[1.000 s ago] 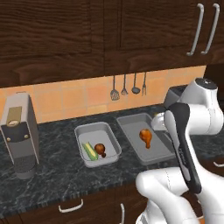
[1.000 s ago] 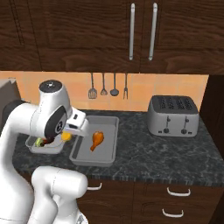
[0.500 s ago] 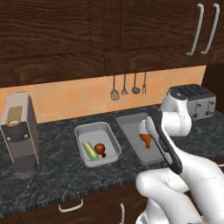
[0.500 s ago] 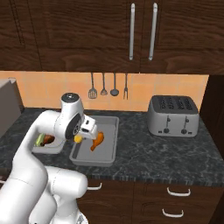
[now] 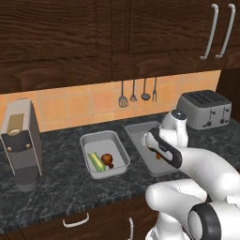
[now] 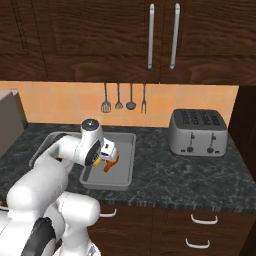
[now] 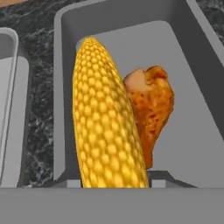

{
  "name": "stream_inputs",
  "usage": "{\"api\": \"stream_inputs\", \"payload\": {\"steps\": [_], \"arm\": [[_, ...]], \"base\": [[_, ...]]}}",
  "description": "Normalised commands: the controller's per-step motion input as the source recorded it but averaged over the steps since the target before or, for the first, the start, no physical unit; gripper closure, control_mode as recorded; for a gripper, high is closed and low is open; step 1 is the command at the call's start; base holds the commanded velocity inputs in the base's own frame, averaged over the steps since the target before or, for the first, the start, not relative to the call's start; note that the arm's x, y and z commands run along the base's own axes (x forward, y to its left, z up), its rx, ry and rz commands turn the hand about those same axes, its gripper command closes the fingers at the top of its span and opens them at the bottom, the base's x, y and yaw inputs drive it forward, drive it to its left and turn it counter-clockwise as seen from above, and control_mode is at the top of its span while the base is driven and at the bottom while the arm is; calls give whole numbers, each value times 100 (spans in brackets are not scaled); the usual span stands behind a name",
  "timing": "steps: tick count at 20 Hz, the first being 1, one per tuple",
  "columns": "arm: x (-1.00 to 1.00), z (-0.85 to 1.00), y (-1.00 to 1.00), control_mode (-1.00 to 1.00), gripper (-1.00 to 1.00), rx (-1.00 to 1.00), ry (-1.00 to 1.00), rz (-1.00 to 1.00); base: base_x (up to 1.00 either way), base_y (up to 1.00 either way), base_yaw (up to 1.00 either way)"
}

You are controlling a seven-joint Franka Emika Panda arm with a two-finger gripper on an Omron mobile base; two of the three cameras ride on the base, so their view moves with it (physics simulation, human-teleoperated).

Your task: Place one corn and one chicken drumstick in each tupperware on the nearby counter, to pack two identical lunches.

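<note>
My gripper (image 7: 114, 180) is shut on the plain yellow corn (image 7: 105, 127), which points lengthwise into the longer tupperware (image 7: 61, 78). A brown-orange chicken drumstick (image 7: 151, 109) lies on that tray's floor, right beside the cob. From the right base view the gripper (image 6: 102, 159) hangs low over the middle of this tupperware (image 6: 126, 167), next to the drumstick (image 6: 111, 164). The shorter tupperware (image 5: 98, 137) to the left holds a green-husked corn (image 5: 97, 162) and another drumstick (image 5: 108, 160).
A silver toaster (image 6: 196, 132) stands on the counter (image 6: 190, 175) to the right of the trays. A coffee machine (image 5: 21, 140) stands at the far left. Utensils (image 5: 138, 93) hang on the tiled wall behind. Dark wall cabinets sit overhead.
The arm has swung forward and down, carrying the yellow corn from above the counter's edge to low over the longer tray. The gripper stayed shut throughout.
</note>
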Motion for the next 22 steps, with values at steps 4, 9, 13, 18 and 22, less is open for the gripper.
{"api": "stream_inputs", "payload": {"steps": [4, 9, 13, 18, 22], "arm": [[50, -1, -21, -100, -100, 7, 1, 2], [-29, 30, -40, -100, -100, 20, 7, 6], [-42, 41, 0, -100, -100, 5, 3, 0], [-96, 53, 0, -100, -100, -9, 7, 1], [-100, 49, 8, -100, -100, -12, -1, 7]], "base": [[0, 0, 0], [0, 0, 0], [0, 0, 0], [0, 0, 0], [0, 0, 0]]}}
